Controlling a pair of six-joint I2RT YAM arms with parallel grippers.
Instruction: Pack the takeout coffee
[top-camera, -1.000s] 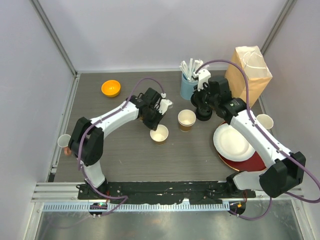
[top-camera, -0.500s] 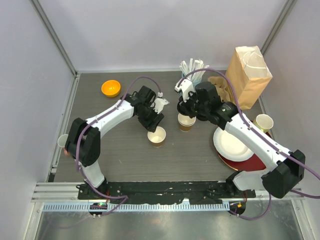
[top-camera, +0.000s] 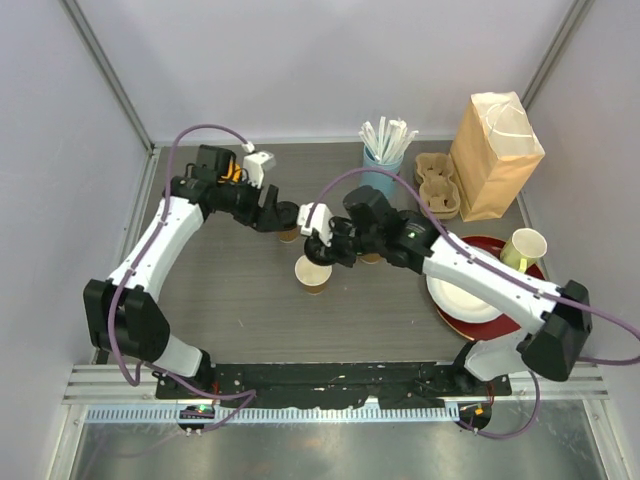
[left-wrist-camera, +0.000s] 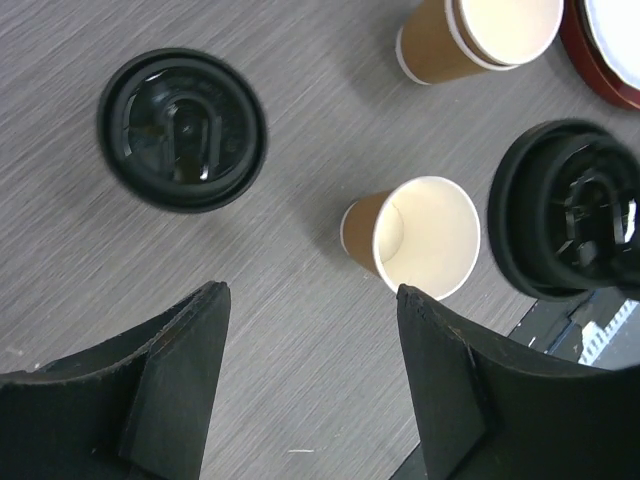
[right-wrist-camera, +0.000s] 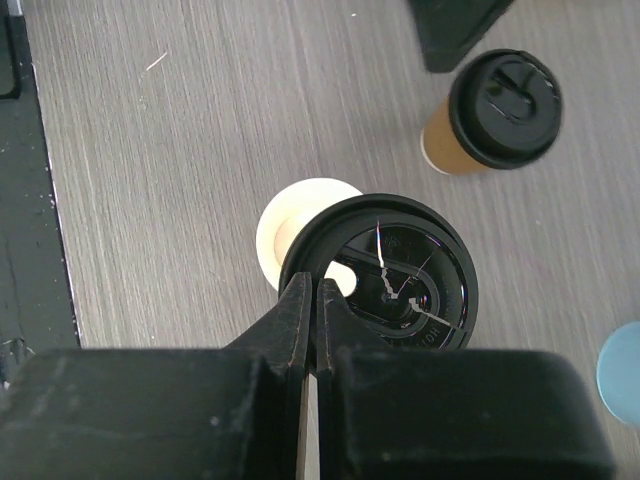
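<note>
An open kraft-brown cup (top-camera: 313, 273) stands mid-table, white inside (left-wrist-camera: 424, 236). My right gripper (top-camera: 326, 246) is shut on the rim of a black lid (right-wrist-camera: 390, 270) and holds it just over that cup (right-wrist-camera: 298, 222), part-covering its mouth. A second brown cup with a black lid on it (left-wrist-camera: 182, 130) stands to the left (top-camera: 289, 233). My left gripper (left-wrist-camera: 310, 292) is open and empty above the table near it, touching neither cup. Stacked brown cups (left-wrist-camera: 488, 35) show beyond, mostly hidden under the right arm in the top view.
At the back stand a light-blue cup of straws (top-camera: 383, 165), a moulded cup carrier (top-camera: 436, 185) and a kraft paper bag (top-camera: 496, 148). A white plate on a red plate (top-camera: 462, 292) and a pale yellow cup (top-camera: 526, 248) sit at the right. An orange bowl (top-camera: 232, 173) peeks behind the left arm.
My left gripper opened and drew back to the upper left, leaving the lidded cup standing. My right gripper carried a black lid from the back down-left to over the open cup.
</note>
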